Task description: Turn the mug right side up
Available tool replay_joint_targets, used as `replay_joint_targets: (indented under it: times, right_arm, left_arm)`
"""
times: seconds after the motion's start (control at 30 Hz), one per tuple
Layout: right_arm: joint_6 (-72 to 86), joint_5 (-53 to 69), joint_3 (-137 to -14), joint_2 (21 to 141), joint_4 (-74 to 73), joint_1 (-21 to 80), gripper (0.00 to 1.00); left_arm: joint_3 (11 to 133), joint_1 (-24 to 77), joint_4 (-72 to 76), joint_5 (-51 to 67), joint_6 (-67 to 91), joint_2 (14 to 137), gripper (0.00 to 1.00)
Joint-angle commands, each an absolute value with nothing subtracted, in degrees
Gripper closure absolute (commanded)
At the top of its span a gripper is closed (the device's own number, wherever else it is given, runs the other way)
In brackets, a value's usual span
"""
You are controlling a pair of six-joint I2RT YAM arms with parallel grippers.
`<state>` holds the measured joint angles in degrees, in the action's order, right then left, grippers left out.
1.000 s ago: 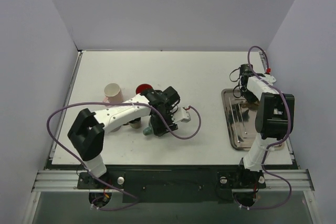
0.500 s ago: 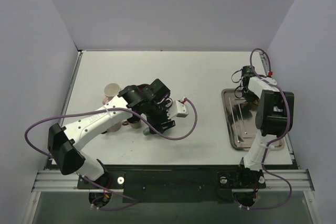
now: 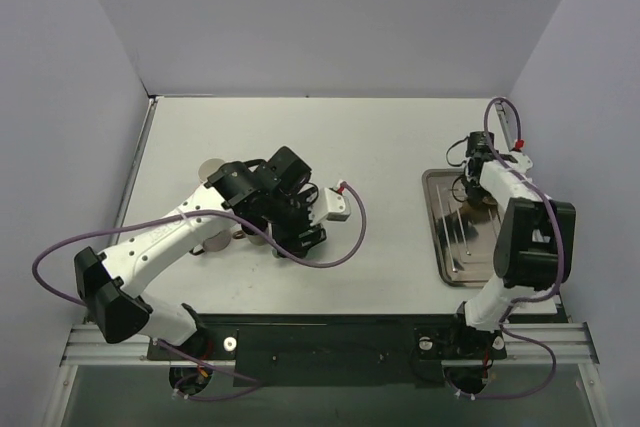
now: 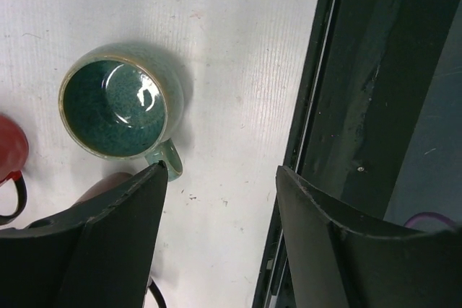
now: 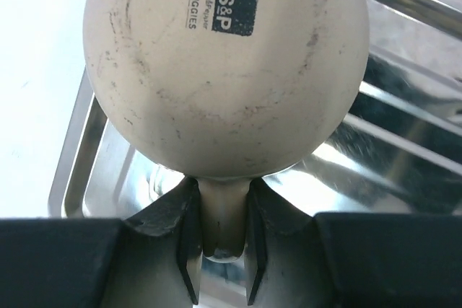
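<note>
A cream mug [image 5: 224,63] hangs upside down over the metal tray [image 5: 408,131], its stamped base facing the right wrist camera. My right gripper [image 5: 222,229] is shut on its handle [image 5: 224,200]. In the top view the right gripper [image 3: 473,182] sits over the tray's far end [image 3: 440,179], and the arm mostly hides the mug. My left gripper [image 4: 220,171] is open and empty above the table, just beside an upright green mug [image 4: 115,110]. It shows left of centre in the top view [image 3: 300,230].
A pink cup [image 3: 212,169] stands far left on the table. A red mug [image 4: 11,153] sits beside the green one. Another small cup [image 3: 215,244] shows under the left arm. The black front rail [image 4: 375,106] runs close to the left gripper.
The left arm has swung its elbow out to the left and the gripper has shifted slightly left over the green mug. The right gripper has moved slightly right with the cream mug.
</note>
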<state>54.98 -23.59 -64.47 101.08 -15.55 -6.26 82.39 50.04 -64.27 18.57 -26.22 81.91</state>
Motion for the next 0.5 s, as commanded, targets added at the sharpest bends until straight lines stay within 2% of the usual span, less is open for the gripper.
replay_joint_targets:
  times: [0.0, 0.13, 0.27, 0.4, 0.47]
  right_arm:
    - [50.11, -23.2, -60.04, 83.52, -10.3, -2.04, 1.0]
    - [44.57, -21.09, -57.04, 67.72, -8.53, 4.74, 1.0]
    - [45.09, -11.8, -54.59, 56.55, -2.76, 9.74, 1.0]
    - [44.39, -4.06, -53.53, 48.8, 8.05, 19.93, 1.0]
    - [43.95, -1.6, -53.7, 47.03, 13.76, 26.26, 1.0]
  left_arm:
    - [86.47, 46.6, -65.39, 23.8, -26.37, 79.28, 0.28]
    - [88.68, 40.28, -63.47, 31.89, -22.78, 79.19, 0.28]
    - [89.56, 30.62, -56.88, 42.86, -13.92, 78.4, 0.28]
    - [86.58, 18.93, -44.59, 58.78, -0.58, 75.07, 0.24]
    - [82.46, 15.93, -31.26, 63.97, 10.73, 72.0, 0.21]
